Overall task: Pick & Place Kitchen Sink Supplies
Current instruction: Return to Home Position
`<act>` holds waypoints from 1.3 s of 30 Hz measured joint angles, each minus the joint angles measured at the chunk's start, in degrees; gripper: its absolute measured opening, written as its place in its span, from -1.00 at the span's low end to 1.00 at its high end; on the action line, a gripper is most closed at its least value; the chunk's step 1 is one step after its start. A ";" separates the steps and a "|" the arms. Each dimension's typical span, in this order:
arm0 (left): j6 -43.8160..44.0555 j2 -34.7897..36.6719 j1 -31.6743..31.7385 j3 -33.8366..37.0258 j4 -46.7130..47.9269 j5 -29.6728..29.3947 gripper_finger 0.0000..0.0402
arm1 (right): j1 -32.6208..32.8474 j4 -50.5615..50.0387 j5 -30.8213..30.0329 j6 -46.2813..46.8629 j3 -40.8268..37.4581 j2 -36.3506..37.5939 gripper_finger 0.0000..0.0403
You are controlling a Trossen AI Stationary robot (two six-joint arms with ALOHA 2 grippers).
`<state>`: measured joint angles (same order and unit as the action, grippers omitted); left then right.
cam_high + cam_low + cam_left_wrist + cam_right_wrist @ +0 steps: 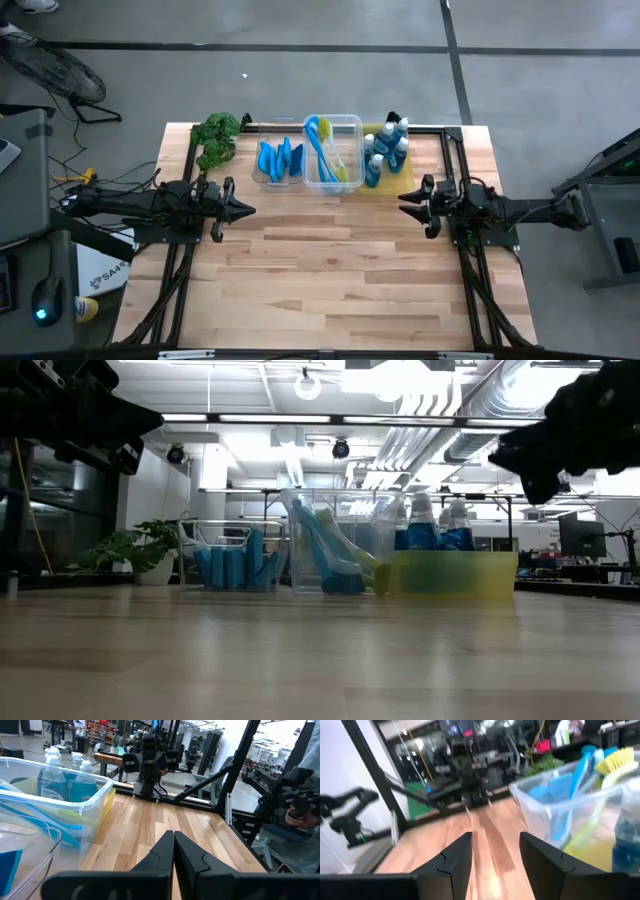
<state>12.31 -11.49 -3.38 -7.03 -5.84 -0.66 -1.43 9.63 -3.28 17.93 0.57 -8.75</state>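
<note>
Blue sponges stand on edge in a small clear bin. Blue and yellow-green brushes lean in the middle clear bin, heads up. Blue bottles with grey caps stand upright in the yellow bin. My left gripper hovers shut over the table's left part, pointing right, in front of the sponge bin; its wrist view shows the fingers closed together. My right gripper hovers open on the right, pointing left, in front of the yellow bin, with its fingers apart in its wrist view.
A green leafy plant stands at the far left corner beside the sponge bin. The three bins line the table's far edge. Bare wood stretches between the grippers and toward the near edge. Black frame rails run along both sides.
</note>
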 joint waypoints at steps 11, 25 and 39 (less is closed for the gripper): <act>0.00 0.00 0.00 0.00 0.01 0.01 -0.99 | 0.02 -7.59 0.56 6.02 -0.01 -0.57 -0.22; -0.01 0.00 0.00 0.00 -0.01 0.01 -0.99 | 0.02 -7.67 0.47 4.12 -0.04 -0.54 -0.22; -0.01 0.00 0.00 0.00 0.01 0.01 -0.99 | 0.04 -7.70 0.42 4.09 -0.04 -0.53 -0.22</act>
<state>12.30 -11.49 -3.38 -7.03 -5.82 -0.66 -1.39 1.93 -2.85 22.02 0.54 -9.28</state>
